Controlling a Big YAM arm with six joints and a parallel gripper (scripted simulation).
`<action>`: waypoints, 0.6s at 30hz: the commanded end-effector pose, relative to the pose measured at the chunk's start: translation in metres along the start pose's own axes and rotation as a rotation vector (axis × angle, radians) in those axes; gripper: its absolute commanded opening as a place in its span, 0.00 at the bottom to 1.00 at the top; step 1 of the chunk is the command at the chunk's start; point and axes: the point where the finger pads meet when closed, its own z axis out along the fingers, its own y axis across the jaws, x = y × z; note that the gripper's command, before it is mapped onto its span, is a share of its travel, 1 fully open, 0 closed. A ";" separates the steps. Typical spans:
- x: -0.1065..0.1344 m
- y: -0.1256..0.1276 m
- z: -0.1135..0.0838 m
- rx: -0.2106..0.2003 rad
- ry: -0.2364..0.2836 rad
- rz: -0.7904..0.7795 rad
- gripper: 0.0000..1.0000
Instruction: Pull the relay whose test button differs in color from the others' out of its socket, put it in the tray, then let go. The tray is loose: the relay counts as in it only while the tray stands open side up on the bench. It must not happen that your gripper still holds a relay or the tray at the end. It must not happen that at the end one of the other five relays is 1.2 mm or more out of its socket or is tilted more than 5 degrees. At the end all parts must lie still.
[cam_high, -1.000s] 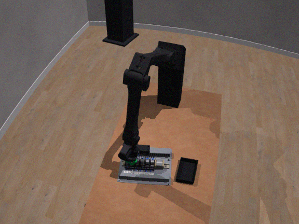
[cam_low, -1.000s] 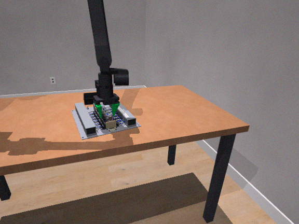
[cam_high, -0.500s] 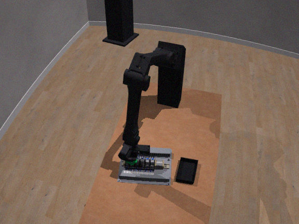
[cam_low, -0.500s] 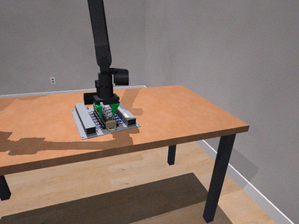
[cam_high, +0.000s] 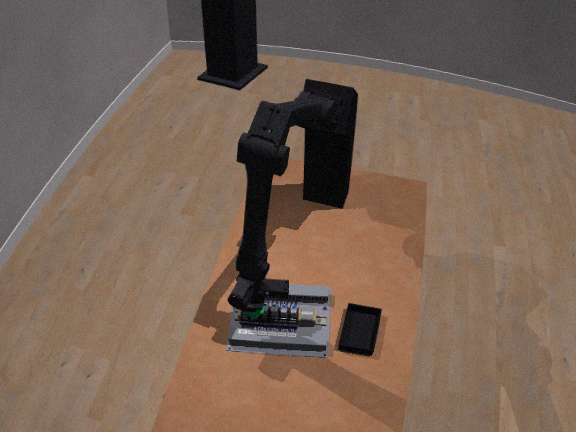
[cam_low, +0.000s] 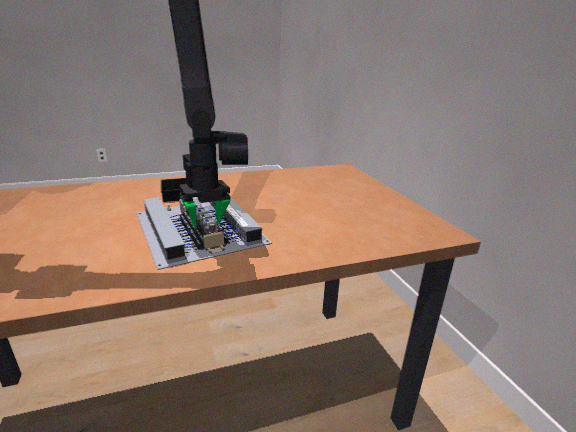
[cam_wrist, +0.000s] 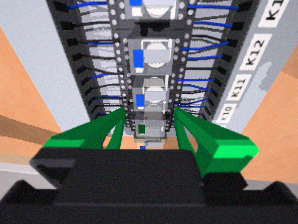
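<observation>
A grey relay panel (cam_high: 280, 322) lies on the bench, with a row of relays (cam_wrist: 152, 55) in black sockets. In the wrist view the farther relays have blue test buttons (cam_wrist: 137, 60). The nearest relay (cam_wrist: 150, 131), beside label K10, has a green button. My gripper (cam_wrist: 149, 111) with green fingers is open and straddles this green-button relay, one finger on each side with small gaps. It also shows low over the panel's end in the top and exterior views (cam_high: 256, 312) (cam_low: 205, 209). The black tray (cam_high: 360, 328) stands open side up, to the right of the panel.
A beige end block (cam_high: 314, 316) sits at the row's other end, toward the tray. Blue wires and label strips K10 to K12 (cam_wrist: 240, 85) flank the sockets. A black arm base (cam_high: 330, 145) stands at the back of the bench.
</observation>
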 end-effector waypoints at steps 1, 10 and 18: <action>0.005 -0.030 -0.015 0.056 0.017 -0.003 0.59; 0.005 -0.030 -0.015 0.055 0.017 -0.002 0.00; 0.006 -0.029 -0.015 0.054 0.017 -0.002 0.00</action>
